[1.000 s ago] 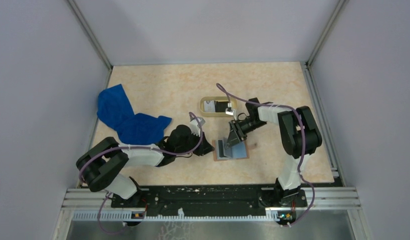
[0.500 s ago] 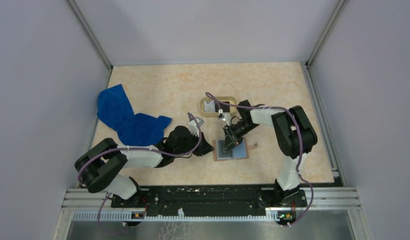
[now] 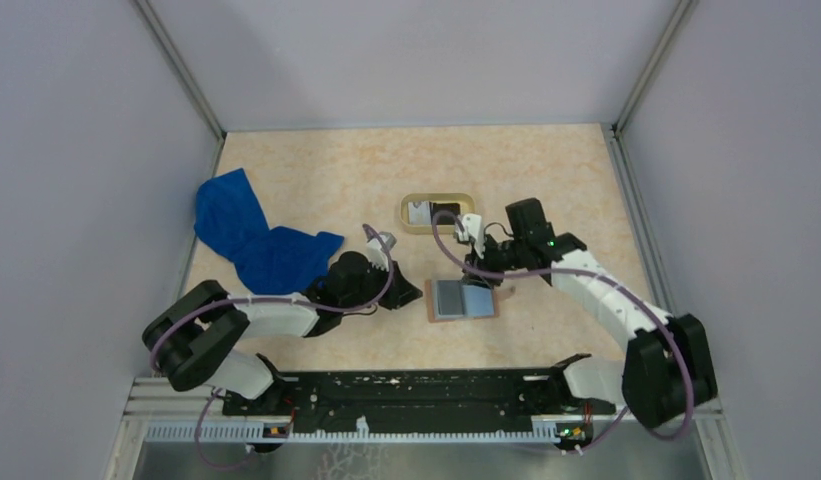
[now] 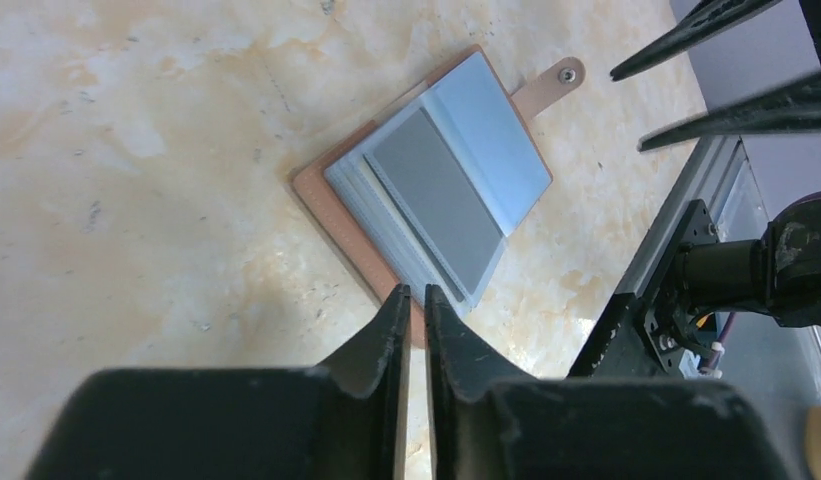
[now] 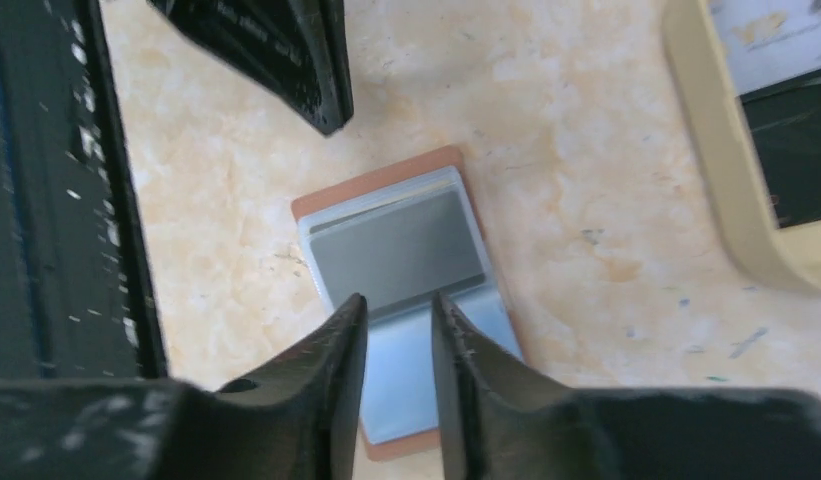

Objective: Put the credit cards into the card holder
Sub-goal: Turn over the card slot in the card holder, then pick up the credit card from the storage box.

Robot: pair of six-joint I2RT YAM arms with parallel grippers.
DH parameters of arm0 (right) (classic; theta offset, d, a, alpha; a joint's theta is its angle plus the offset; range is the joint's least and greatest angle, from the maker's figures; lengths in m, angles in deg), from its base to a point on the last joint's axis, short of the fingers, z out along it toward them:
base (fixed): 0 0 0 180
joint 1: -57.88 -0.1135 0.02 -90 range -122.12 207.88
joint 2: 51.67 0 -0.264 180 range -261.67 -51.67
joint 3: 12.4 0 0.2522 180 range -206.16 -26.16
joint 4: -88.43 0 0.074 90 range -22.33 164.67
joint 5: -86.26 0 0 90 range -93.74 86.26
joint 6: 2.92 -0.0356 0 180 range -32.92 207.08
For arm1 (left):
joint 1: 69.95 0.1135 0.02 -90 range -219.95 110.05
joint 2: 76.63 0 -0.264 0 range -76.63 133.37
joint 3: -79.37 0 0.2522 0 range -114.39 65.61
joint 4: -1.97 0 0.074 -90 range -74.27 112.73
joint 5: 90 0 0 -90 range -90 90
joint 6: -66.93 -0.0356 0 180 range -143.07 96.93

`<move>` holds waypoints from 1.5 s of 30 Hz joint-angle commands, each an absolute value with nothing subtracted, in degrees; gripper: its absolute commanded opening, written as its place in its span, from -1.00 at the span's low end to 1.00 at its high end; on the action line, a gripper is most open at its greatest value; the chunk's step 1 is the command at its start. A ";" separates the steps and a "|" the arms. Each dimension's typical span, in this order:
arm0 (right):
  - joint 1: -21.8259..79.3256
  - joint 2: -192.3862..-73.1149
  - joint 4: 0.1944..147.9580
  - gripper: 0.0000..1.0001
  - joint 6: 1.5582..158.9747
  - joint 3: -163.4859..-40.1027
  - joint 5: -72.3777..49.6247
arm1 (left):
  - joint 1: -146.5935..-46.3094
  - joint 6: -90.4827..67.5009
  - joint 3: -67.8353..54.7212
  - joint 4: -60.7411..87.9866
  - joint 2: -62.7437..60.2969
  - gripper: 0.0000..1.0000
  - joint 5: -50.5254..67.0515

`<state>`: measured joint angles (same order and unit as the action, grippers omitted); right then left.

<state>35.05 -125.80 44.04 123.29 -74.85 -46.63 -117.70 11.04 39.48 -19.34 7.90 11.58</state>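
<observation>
The card holder lies open on the table, tan-brown with a grey-blue inner face. A grey card sits in its left sleeve and also shows in the right wrist view. My left gripper is shut, and its tips hover just left of the holder's brown left edge. My right gripper hovers over the holder's middle, slightly open and empty; in the top view it is just behind the holder. A white card and a black card lie in the oval tan tray.
A blue cloth lies crumpled at the left of the table. The tray stands just behind the holder. The holder's snap tab sticks out on its right. Grey walls close in the table on three sides.
The right arm has swung its elbow from the far side round to the near right, and its gripper has drawn back above the holder. The left gripper stays near the holder's edge.
</observation>
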 commanded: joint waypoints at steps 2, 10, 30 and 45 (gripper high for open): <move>34.59 -116.13 57.56 -0.07 131.45 -65.91 -45.75 | -114.98 12.89 44.16 -26.52 1.75 -0.49 10.02; 34.59 -122.36 51.97 0.16 132.76 -78.81 -48.02 | -104.15 18.65 47.37 -28.68 -2.42 0.97 14.05; 34.58 -157.16 62.05 0.30 106.87 -116.29 -52.10 | -95.36 20.90 30.89 -29.13 10.83 0.80 16.66; 39.39 -162.91 70.10 0.31 89.10 -111.71 -54.69 | -94.52 23.82 24.91 -31.02 20.94 0.54 14.41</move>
